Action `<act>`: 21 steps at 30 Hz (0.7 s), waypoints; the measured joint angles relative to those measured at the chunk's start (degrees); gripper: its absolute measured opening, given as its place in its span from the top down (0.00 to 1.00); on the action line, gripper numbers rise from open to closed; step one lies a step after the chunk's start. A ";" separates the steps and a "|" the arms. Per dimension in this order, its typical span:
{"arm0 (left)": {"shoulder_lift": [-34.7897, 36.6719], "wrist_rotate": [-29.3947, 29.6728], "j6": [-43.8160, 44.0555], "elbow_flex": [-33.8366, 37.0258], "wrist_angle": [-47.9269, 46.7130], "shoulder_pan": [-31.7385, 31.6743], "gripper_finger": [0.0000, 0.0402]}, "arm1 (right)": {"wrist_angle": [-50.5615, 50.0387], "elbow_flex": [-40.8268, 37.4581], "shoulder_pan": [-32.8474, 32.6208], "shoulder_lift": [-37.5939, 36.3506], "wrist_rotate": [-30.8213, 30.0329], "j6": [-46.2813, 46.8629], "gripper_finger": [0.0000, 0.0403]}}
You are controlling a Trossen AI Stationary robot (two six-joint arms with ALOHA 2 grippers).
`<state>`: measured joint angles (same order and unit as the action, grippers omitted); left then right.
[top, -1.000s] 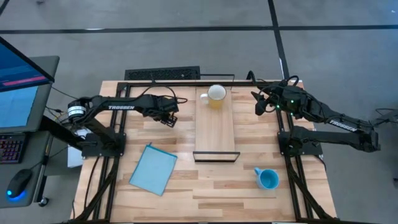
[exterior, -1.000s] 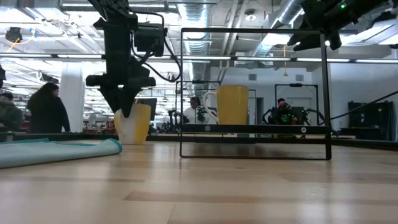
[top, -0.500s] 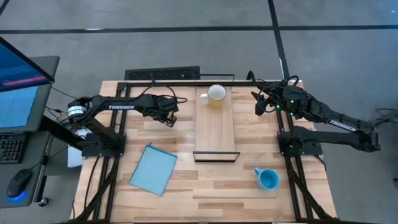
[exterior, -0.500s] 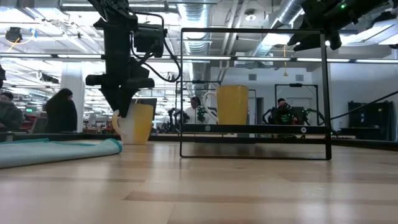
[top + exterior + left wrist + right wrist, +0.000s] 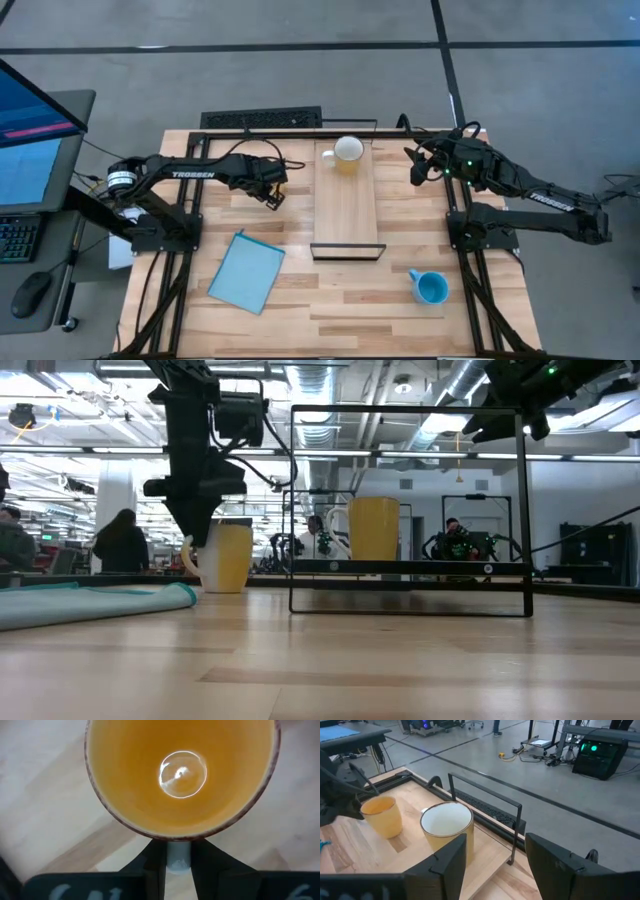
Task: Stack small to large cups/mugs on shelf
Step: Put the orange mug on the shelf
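The orange mug point(image 5: 228, 557) stands upright left of the shelf and fills the left wrist view point(image 5: 180, 775). My left gripper point(image 5: 272, 187) is above it, shut on its handle, and hides it in the high view. The pale yellow mug point(image 5: 347, 152) stands on its base at the far end of the shelf point(image 5: 346, 215), a long light-wood board. The blue mug point(image 5: 432, 288) rests on the table near the right near corner. My right gripper point(image 5: 414, 165) hovers open, high, right of the shelf's far end. My left gripper pinches the orange mug's pale handle point(image 5: 178, 856) between its two fingers, coming from above and pointing down. The mug is upright below the fingers, with its base point(image 5: 226, 589) at table level; whether it touches the wood cannot be told.
A light-blue sheet point(image 5: 247, 270) lies flat on the table's near left. A thin black wire frame point(image 5: 408, 510) stands around the shelf, with a rail across its far end point(image 5: 485, 795). People and desks show in the room behind.
My left gripper has closed on the orange mug's handle, and the mug has stayed upright. The right arm has kept still.
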<state>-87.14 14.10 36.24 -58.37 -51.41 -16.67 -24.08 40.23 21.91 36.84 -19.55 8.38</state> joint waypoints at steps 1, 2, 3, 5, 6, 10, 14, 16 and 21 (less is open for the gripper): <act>0.31 -0.57 -0.20 -0.28 -0.22 0.37 0.88 | -0.01 0.00 0.00 0.00 0.00 0.00 0.45; 0.70 -0.76 -0.32 -0.70 -0.37 0.78 0.88 | 0.00 0.00 0.00 0.00 0.00 0.02 0.45; 1.16 -0.75 -0.43 -1.27 -0.39 1.18 0.88 | 0.00 0.00 0.00 0.00 0.00 0.00 0.45; 2.24 -0.74 -1.06 -2.78 -0.16 1.77 0.88 | 0.00 0.00 0.00 0.00 0.00 0.02 0.45; 2.77 -0.65 -1.38 -3.71 -0.08 2.08 0.88 | -0.01 0.00 0.00 0.01 0.00 0.02 0.45; 3.70 -0.81 -5.16 -8.36 2.08 3.01 0.88 | 0.00 0.00 0.00 0.00 0.00 0.02 0.45; 3.35 -3.25 -10.25 -14.06 3.29 3.48 0.88 | 0.03 0.00 0.00 0.00 -0.01 0.11 0.45; 2.49 -3.34 -12.34 -16.59 4.06 3.97 0.88 | 0.03 0.00 0.00 0.00 0.00 0.11 0.45; 1.39 -3.74 -16.86 -21.85 4.98 5.13 0.88 | 0.08 0.00 -0.01 0.41 -0.01 0.11 0.45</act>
<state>-85.74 10.36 19.38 -80.21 -46.43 -11.54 -24.00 40.23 21.90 37.25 -19.56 8.50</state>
